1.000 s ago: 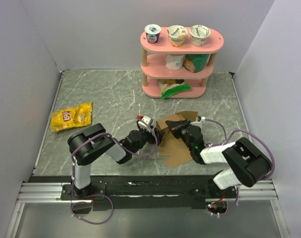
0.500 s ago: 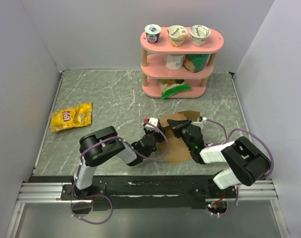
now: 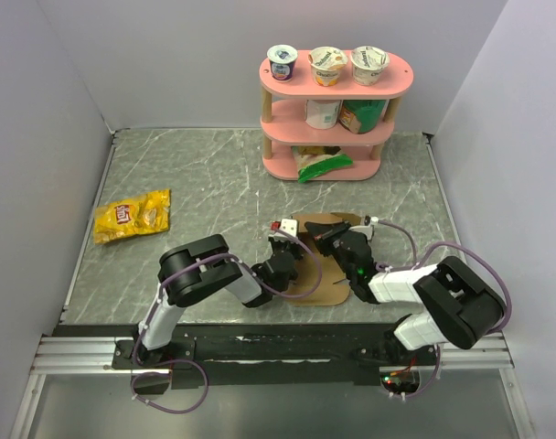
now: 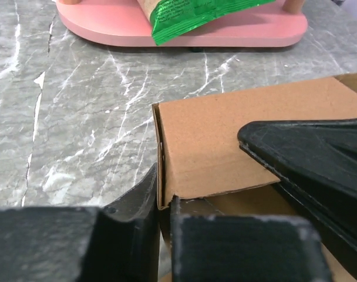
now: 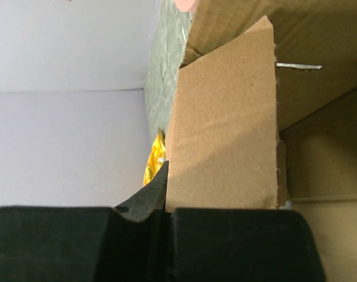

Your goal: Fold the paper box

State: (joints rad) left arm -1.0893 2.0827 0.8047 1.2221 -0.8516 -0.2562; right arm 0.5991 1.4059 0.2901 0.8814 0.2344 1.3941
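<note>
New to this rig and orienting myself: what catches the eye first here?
The brown paper box sits half folded at front centre, with the left gripper and the right gripper each pinching a flap. Behind it stands a pink shelf carrying yogurt cups, and a yellow snack bag lies far left.

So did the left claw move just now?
Yes. The left claw turned and shifted slightly, and now pinches the cardboard box at its left edge.
</note>
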